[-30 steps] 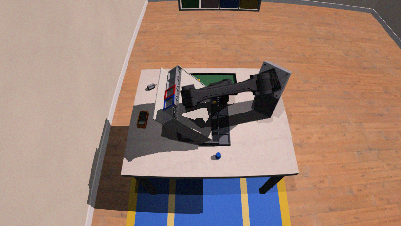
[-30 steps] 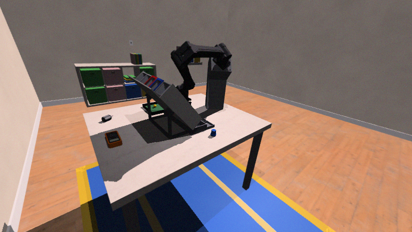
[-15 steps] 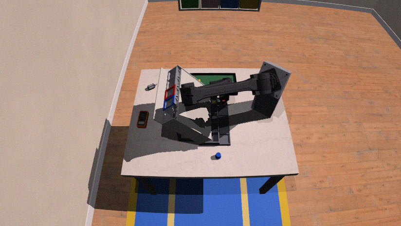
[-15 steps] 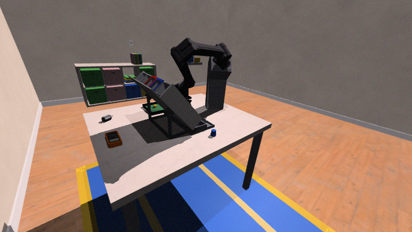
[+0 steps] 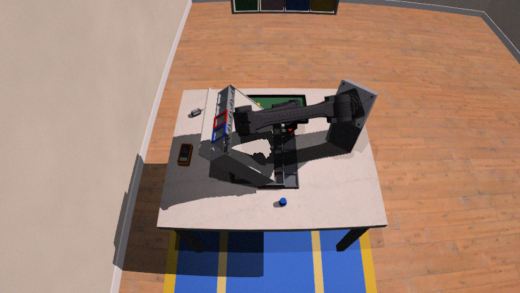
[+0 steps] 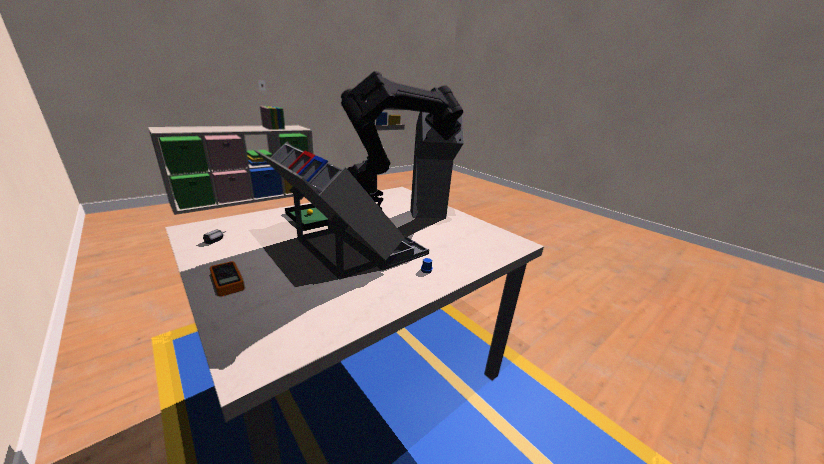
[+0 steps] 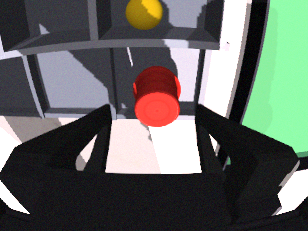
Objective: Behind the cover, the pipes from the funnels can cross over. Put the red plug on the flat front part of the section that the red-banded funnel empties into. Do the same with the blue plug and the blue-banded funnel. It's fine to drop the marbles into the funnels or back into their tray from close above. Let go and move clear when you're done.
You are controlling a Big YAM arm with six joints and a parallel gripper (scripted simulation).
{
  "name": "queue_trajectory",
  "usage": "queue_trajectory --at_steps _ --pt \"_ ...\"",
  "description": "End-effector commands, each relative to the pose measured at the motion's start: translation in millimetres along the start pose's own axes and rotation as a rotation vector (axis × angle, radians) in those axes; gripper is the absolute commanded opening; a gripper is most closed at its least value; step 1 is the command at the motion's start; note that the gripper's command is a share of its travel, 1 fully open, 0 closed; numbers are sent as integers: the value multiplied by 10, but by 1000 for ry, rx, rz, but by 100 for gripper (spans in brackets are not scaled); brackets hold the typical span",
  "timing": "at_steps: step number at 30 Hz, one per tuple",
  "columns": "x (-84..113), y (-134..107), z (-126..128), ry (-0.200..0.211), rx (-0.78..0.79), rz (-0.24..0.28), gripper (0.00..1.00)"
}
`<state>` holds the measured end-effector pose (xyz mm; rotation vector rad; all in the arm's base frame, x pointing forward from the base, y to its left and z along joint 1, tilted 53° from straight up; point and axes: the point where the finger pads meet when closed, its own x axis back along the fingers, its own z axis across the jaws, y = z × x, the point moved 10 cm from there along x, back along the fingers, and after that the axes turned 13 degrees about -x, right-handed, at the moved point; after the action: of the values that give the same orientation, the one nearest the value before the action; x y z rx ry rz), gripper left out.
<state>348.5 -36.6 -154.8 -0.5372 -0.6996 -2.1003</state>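
Two small things lie on the left side of the table [image 5: 334,196] [image 6: 461,253] as we look from the top: a grey tool [image 5: 196,112] [image 6: 212,236] and an orange meter [image 5: 185,154] [image 6: 226,278]. We see both well apart from the jaws, past the slanted funnel box [image 5: 236,165] [image 6: 360,216]. Next, on the side of that box farther from the jaws, we find its high top row, with a red band [image 5: 226,115] [image 6: 304,153] and a blue band [image 5: 214,135] [image 6: 323,163] side by side.

Then we see the green tray [image 5: 271,100] [image 6: 311,216] [image 7: 280,64] near the jaws, with a yellow ball [image 5: 258,104] [image 6: 309,212] in it. A yellow marble [image 5: 277,131] [image 7: 144,12] sits in a back section, a bit beyond the jaws in the wrist view.

The blue plug [image 5: 283,201] [image 6: 426,265] is out on the table, well apart from the jaws. The red plug [image 5: 289,130] [image 7: 157,96] is over the front part of a section, in the space by the jaw tips. Our jaws are a bit more than half open and have hold of nothing. We can't tell if the plug rests flat. Last comes our black arm [image 5: 295,115] [image 6: 369,135], reaching over to hold up the jaws.
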Motion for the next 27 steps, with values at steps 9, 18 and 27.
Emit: queue_trajectory --at_steps 9,18,27 --pt "183 -71 -29 -15 -30 1 59" --pt "583 -67 -20 -11 -28 -2 59" --pt "920 -59 -16 -9 -25 -5 59"
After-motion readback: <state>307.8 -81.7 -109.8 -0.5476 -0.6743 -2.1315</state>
